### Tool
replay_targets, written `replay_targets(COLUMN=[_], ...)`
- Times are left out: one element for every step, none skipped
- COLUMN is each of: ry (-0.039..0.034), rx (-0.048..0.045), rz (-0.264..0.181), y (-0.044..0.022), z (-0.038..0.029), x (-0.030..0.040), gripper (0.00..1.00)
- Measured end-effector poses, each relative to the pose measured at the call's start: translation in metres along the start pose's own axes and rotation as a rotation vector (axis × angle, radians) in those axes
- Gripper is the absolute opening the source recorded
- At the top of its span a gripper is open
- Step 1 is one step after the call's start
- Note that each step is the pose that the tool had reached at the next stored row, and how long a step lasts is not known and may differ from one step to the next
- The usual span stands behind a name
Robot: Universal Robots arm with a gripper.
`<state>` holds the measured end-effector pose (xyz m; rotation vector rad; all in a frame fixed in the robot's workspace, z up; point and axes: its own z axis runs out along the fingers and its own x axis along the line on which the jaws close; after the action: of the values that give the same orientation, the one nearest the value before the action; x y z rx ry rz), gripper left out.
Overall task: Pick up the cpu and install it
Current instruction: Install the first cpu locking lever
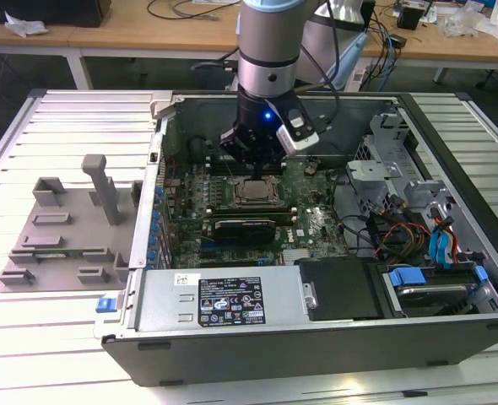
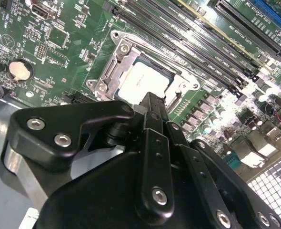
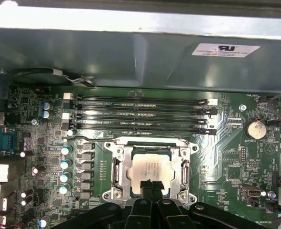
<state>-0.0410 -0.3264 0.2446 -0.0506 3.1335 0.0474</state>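
We find the cpu (image 3: 150, 168) lying flat inside the socket frame (image 3: 116, 171) on the motherboard (image 3: 226, 157), its pale metal top facing up. In both wrist views the chip sits square within the frame, with the empty memory slots (image 3: 140, 114) running just beside it and the coin cell battery (image 3: 255, 129) well apart to one side.

The gripper (image 3: 150, 185) hangs directly over the chip. In the first wrist view its two black fingertips (image 3: 145, 185) are pressed together with no gap between them, and nothing is pinched there, so we read the gripper as clenched and empty. The tips stand at the near edge of the chip; whether they touch its top we cannot tell.

In the exterior view the arm (image 1: 268, 51) reaches down into the open computer case (image 1: 451, 278), and the gripper (image 1: 251, 173) stands just above the cpu (image 1: 251, 191). The grey fixture tray (image 1: 55, 236) rests on the table at the exterior view's left, well apart from the work.

We judge the placing done and the seating under check (the frame's retaining parts look open). To do this step well:

- Keep the tips vertical over the chip, so that any press falls straight down.
- Confirm all four edges lie level with the frame.
- Apply no sideways load, since the contacts beneath are likely delicate.
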Motion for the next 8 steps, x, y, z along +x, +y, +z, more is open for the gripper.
replay_targets(ry=[0.0000,0.0000,0.0000,0.0000,0.0001,0.0001,0.0000,0.0000], rx=[0.0000,0.0000,0.0000,0.0000,0.0000,0.0000,0.0000,-0.0001], rz=[0.000,0.000,0.000,0.000,0.000,0.000,0.000,0.000], y=[0.0001,0.0003,0.0004,0.0004,0.0005,0.0004,0.0004,0.0005], z=[0.0000,0.0000,0.0000,0.0000,-0.0001,0.0000,0.0000,-0.0002], x=[0.0010,0.0032,0.0047,0.0066,0.0069,0.0069,0.0071,0.0071], gripper=[0.11,0.11,0.11,0.11,0.11,0.11,0.11,0.11])
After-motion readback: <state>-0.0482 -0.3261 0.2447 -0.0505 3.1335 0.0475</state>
